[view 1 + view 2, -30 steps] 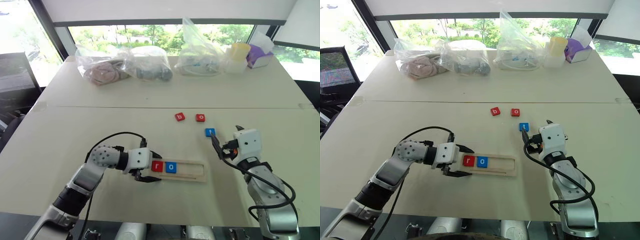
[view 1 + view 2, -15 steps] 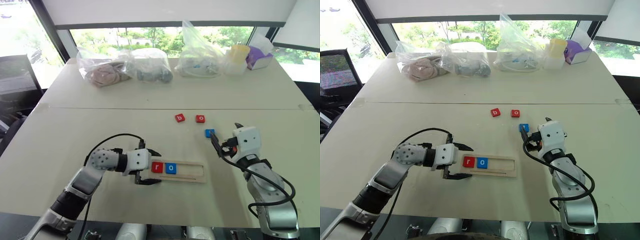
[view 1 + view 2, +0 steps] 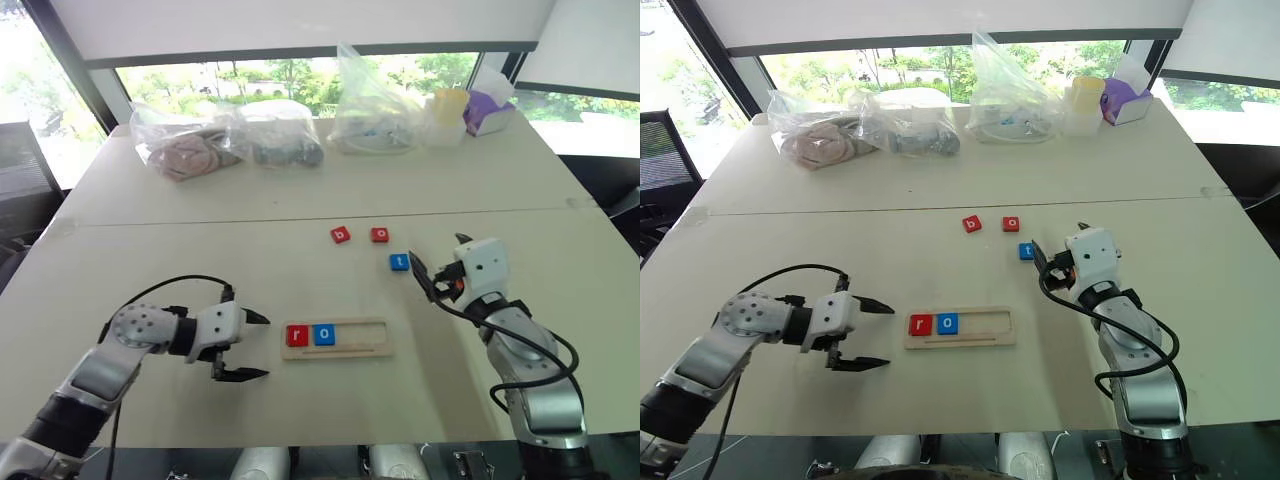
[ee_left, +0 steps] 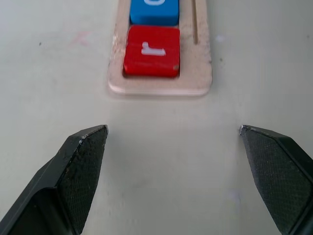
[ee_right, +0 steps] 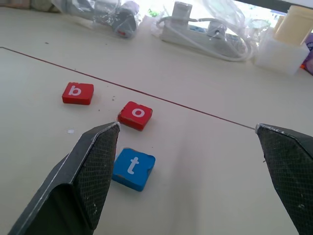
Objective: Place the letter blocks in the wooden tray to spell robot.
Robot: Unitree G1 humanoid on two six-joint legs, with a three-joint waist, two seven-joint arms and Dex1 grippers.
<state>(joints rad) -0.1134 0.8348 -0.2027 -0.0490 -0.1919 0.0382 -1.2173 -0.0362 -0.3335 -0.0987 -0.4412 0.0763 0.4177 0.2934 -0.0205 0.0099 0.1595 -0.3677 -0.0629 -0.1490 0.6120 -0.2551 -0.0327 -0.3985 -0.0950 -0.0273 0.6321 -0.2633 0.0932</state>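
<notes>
Head view: your wooden tray [image 3: 337, 351] holds two blocks, red r [image 3: 297, 336] and blue o [image 3: 324, 335]; three sit beyond it. Left wrist: left gripper [image 4: 173, 142] wide open, empty, just off the tray's end. Right wrist: right gripper [image 5: 188, 134] gaping, empty, to the right of blue t [image 5: 133, 168].

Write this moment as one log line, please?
tray: r, o placed | b, o, t loose | left gripper open | right gripper open

Your head cameras look down over the table [image 3: 300, 200]; the wrist cameras sit close, one facing the wooden tray [image 4: 161, 88], shared with the head views.
</notes>
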